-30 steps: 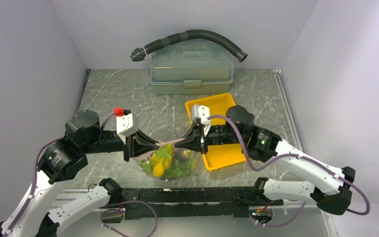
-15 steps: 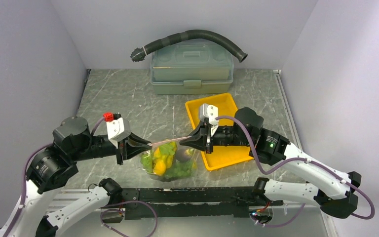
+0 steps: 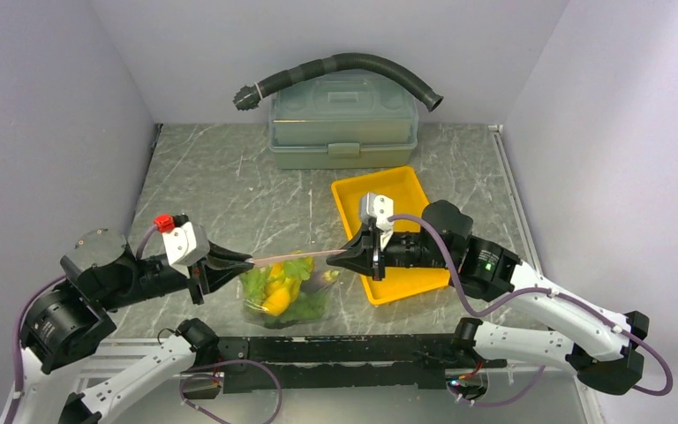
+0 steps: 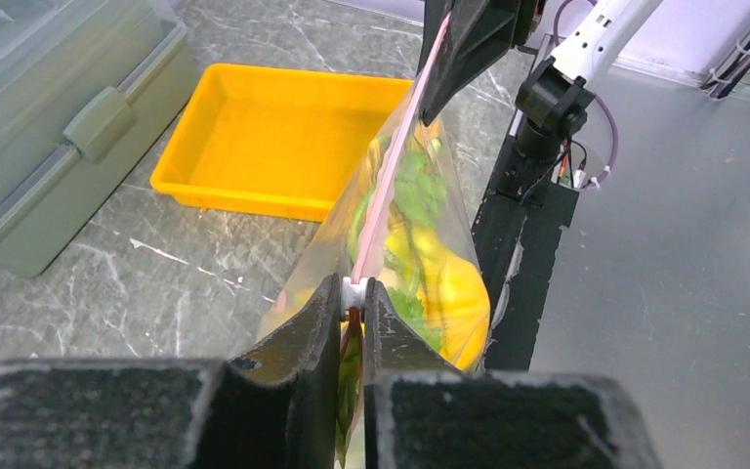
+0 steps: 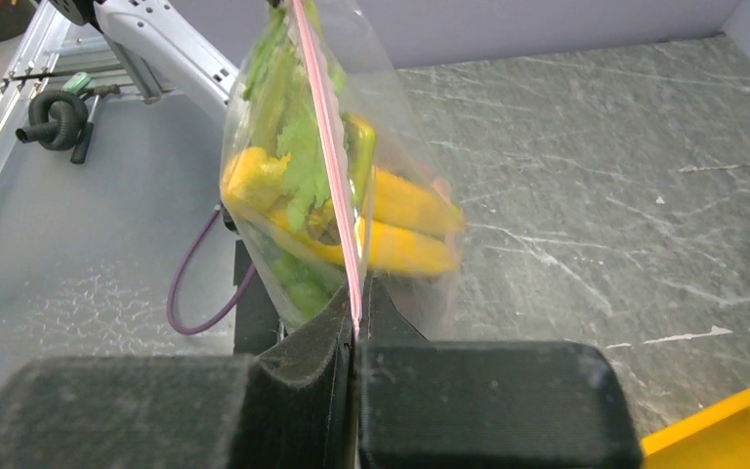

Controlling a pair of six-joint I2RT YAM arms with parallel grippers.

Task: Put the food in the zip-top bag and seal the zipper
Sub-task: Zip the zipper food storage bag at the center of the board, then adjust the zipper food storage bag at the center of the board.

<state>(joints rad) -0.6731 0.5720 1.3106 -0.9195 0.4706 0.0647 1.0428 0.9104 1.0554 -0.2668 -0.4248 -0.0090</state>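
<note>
As the left arm has swung away to the left over the last second, the zipper now runs straight and taut between the two pincers. The left pincer is nearly closed, nipping the strip's left end at a small white piece. The right pincer is clamped tight on the right end. The bag hangs below over the near middle of the table, left of the tray, with the food inside. The mouth looks lined up for sealing; whether it is pressed shut I cannot tell.
</note>
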